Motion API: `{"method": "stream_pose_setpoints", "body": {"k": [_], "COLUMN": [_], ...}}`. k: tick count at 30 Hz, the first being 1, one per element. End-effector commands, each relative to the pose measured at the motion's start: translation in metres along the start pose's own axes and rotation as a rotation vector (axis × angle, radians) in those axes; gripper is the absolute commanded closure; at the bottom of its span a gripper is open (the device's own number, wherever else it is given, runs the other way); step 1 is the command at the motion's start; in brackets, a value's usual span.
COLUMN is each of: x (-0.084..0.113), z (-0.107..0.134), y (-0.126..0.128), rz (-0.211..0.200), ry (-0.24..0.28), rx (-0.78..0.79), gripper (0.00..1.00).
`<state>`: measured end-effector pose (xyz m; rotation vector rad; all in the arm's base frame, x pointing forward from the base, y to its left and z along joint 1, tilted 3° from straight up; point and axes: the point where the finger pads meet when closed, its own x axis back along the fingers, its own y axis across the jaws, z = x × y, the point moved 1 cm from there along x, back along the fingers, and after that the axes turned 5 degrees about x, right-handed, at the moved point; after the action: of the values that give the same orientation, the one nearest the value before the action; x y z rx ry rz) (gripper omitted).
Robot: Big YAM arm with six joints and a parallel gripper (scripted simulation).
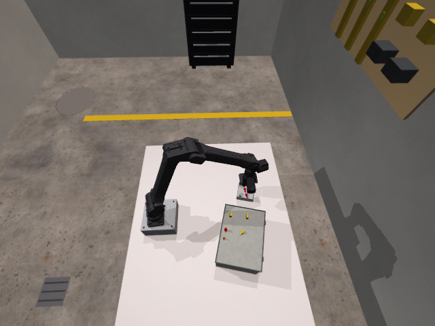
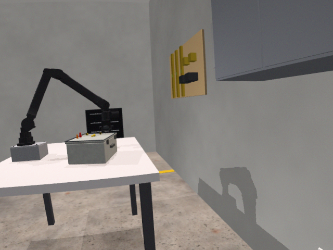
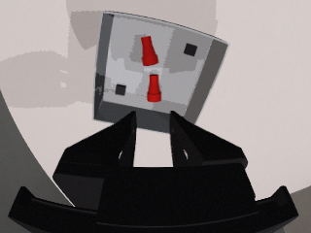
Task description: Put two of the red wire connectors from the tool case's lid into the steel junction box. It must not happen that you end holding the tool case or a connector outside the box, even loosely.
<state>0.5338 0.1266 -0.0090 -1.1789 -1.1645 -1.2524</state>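
The steel junction box (image 1: 240, 196) (image 3: 178, 74) sits on the white table behind the tool case. Two red wire connectors (image 3: 148, 50) (image 3: 154, 88) (image 1: 246, 194) lie inside it, one behind the other. My gripper (image 3: 153, 117) (image 1: 250, 186) (image 2: 105, 128) hangs just above the box's near edge. Its fingers stand a little apart with nothing between them. One more red connector (image 1: 225, 229) (image 2: 79, 135) stands on the closed tool case's lid (image 1: 242, 250) (image 2: 102, 136), near its left edge.
An orange connector (image 1: 223, 238) and three yellow connectors (image 1: 230, 214) (image 1: 247, 215) (image 1: 241, 232) also lie on the lid. The arm's grey base block (image 1: 170, 219) stands at the table's left. A wall runs close along the table's right side.
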Motion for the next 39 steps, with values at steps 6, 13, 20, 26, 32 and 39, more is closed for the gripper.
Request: {"method": "stream_pose_setpoints", "body": {"k": [6,13,20,26,32,39], "x": [0.009,0.019,0.062,0.099,0.141,0.169], "z": [-0.003,-0.005,-0.003,-0.003,-0.003,-0.003], "y": [0.013,0.008,0.019,0.020,0.019,0.018], "rz": [-0.015,-0.005,-0.045,-0.054,-0.060,-0.056], "ry": [0.000,-0.002,0.007,0.009,0.010,0.009], "rx": [-0.006,-0.006,-0.002,0.000,0.000,0.000], "gripper": [0.71,0.71,0.71,0.71,0.71,0.71]}}
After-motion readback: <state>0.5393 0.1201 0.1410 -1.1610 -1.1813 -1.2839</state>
